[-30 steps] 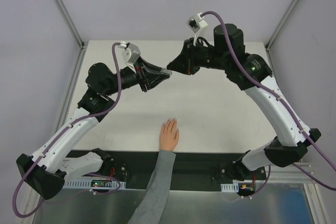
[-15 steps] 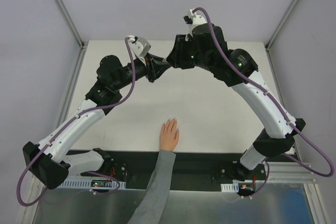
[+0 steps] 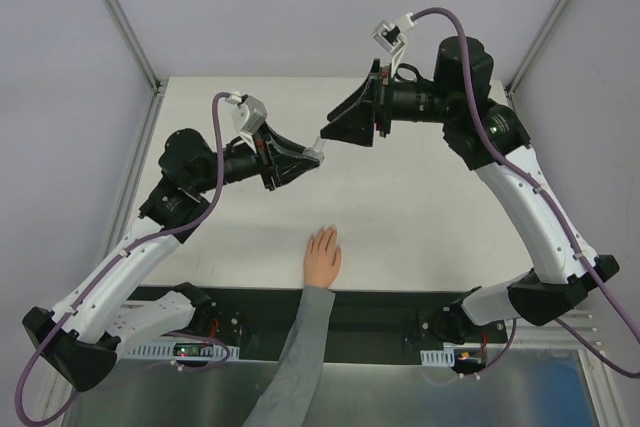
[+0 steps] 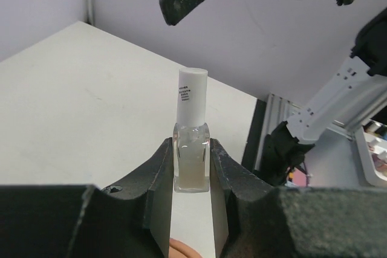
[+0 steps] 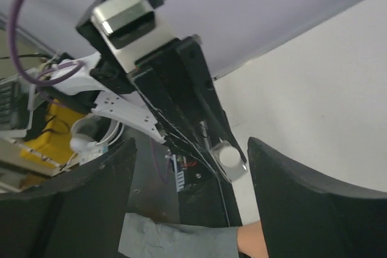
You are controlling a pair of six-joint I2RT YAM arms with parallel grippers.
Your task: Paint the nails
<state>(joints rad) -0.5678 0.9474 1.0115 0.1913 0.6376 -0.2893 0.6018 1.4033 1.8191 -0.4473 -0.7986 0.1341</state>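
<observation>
Nails (image 3: 326, 232) tip a pale hand (image 3: 322, 259) lying flat at the near edge of the desk (image 3: 430, 217). Left tool (image 3: 302, 156) clamps a white-capped bottle (image 4: 192, 149); right tool (image 3: 334, 131) gapes wide, empty, near its cap (image 4: 192, 92).

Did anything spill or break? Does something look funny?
No, nothing stands out. The left gripper holds the small bottle squarely between its fingers, white cap on, and no spill shows on the table. The right gripper is open near the cap. The hand lies flat.
</observation>
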